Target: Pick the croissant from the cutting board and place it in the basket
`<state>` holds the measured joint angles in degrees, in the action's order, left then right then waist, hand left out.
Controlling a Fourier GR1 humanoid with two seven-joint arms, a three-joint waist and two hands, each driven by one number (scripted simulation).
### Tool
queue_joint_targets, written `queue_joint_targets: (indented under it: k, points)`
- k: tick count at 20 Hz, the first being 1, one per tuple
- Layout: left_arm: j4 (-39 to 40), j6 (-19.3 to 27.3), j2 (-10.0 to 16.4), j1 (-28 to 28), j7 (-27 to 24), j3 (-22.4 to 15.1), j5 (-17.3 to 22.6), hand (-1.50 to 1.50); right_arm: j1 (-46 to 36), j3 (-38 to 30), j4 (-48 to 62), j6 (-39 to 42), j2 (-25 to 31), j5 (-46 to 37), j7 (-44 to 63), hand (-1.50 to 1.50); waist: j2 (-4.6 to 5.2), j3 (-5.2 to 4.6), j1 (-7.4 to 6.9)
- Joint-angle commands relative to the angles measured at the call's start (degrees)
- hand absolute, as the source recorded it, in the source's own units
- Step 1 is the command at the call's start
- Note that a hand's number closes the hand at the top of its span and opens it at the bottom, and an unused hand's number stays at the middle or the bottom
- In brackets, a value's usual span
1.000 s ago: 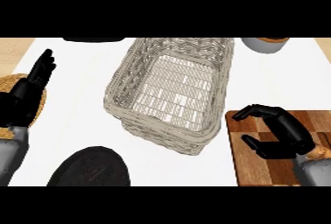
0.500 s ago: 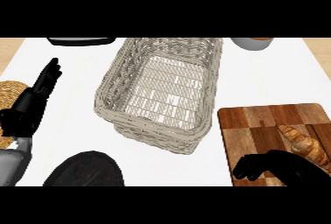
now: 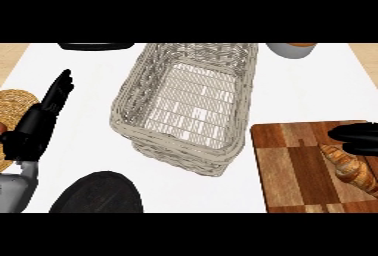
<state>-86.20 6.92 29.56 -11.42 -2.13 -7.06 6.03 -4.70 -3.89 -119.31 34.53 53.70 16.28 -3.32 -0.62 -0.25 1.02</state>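
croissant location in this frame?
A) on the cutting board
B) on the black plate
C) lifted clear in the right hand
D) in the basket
A: the croissant lies on the cutting board, near its right side, with the right hand just beyond it at the view's right edge; it is not in the basket.

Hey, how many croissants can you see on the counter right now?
1. The croissant lies on the cutting board at the view's right edge, just below the right hand. The edge cuts off part of it, so another could be hidden there.
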Motion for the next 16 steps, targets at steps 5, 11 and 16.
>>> queue_joint_targets:
  k: [5,11,16]
  points:
    - [-1.3,0.2,-1.3,-0.8,0.4,-1.2,-1.2,0.0,-7.9,-3.1,1.2,19.9,19.6,-6.9,-3.6,-1.5,0.8,0.22,-1.93]
    - [-2.3,0.1,-2.4,-0.5,0.7,-1.1,-2.3,0.0,-9.9,0.6,4.9,25.1,20.3,-16.8,-10.2,-1.5,0.95,0.3,-2.47]
    - [-1.1,-1.9,-2.0,0.5,-1.3,0.7,-1.9,0.0,-11.4,3.7,9.2,23.9,21.6,-23.8,-15.0,-1.5,0.98,0.27,-2.58]
